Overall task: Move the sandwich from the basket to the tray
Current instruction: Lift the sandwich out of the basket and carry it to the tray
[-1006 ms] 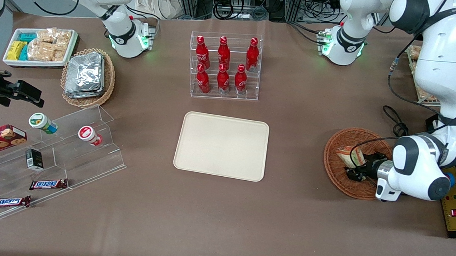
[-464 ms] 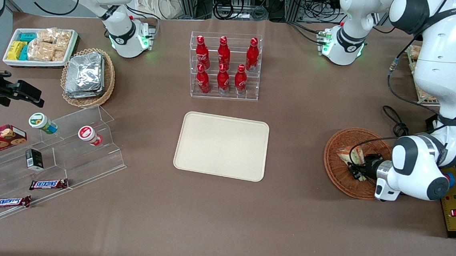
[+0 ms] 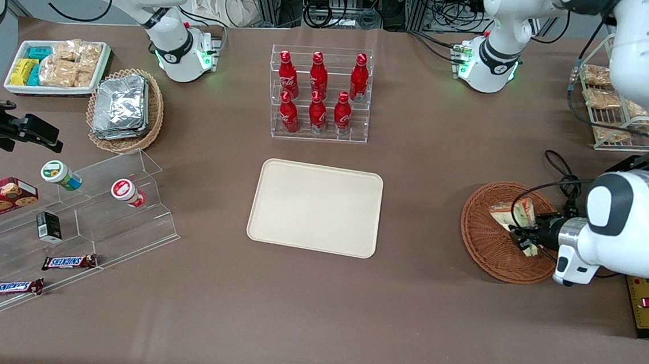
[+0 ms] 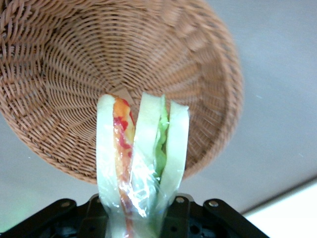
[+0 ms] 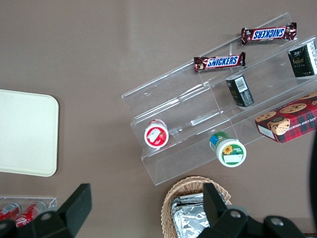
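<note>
Left arm's pincer [image 3: 526, 237] over the basket [image 3: 486, 244], toward the working arm's end of the tabletop [image 3: 428, 166], closed on the narrow bottom end of the sandwich [image 3: 513, 215]. Sandwich upright in the grip, apparently raised off the weave but within the rim's outline. Tray [image 3: 316, 207] well apart from it, mid-tabletop, nearer the front camera than the rack of red bottles [image 3: 319, 93].

Risks from here, as a judgement:
- Slipping out during the carry. Held only by one end, on slick clear wrap, with most of the bulk sticking out past the pincer [image 4: 141, 213]; a quick swing could tip it or pull it free.
- Squashing. Soft bread and filling; a hard squeeze could press the layers out of shape or shift them inside the wrap.
- Catching the basket [image 4: 59, 74] rim on the way out if the sideways travel starts too low; light wicker could get dragged along.
- Landing on edge and toppling, or missing the low rim, if let go too high above the tray [image 5: 25, 131].

Hard to make out:
- Actual contact between the pads and the sandwich [image 4: 141, 153]: covered by wrap in the wrist view, blocked by the arm's bulk in the front view.
- Exact clearance between the sandwich and the basket floor.
- Part of the basket rim under the arm.
</note>
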Action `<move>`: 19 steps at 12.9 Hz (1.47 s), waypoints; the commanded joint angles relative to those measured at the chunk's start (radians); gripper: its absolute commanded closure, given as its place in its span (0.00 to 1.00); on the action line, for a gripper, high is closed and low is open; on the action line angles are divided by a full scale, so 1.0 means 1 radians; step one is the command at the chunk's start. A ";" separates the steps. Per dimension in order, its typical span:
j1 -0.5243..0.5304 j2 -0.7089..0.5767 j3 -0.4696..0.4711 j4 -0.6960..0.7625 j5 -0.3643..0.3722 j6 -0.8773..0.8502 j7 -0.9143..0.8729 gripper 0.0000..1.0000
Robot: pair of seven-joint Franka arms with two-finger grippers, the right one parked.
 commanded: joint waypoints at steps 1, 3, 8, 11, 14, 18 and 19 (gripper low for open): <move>-0.005 -0.046 -0.063 0.024 0.000 -0.014 0.084 0.67; -0.030 -0.037 -0.116 0.037 0.001 -0.004 0.088 0.67; -0.240 0.021 -0.116 0.047 0.063 0.010 0.086 0.67; -0.333 0.063 -0.116 0.055 0.060 0.071 0.085 0.67; -0.416 0.116 -0.116 0.057 0.061 0.127 0.086 0.67; -0.468 0.205 -0.119 0.080 0.060 0.179 0.144 0.66; -0.497 0.222 -0.117 0.083 0.060 0.199 0.157 0.66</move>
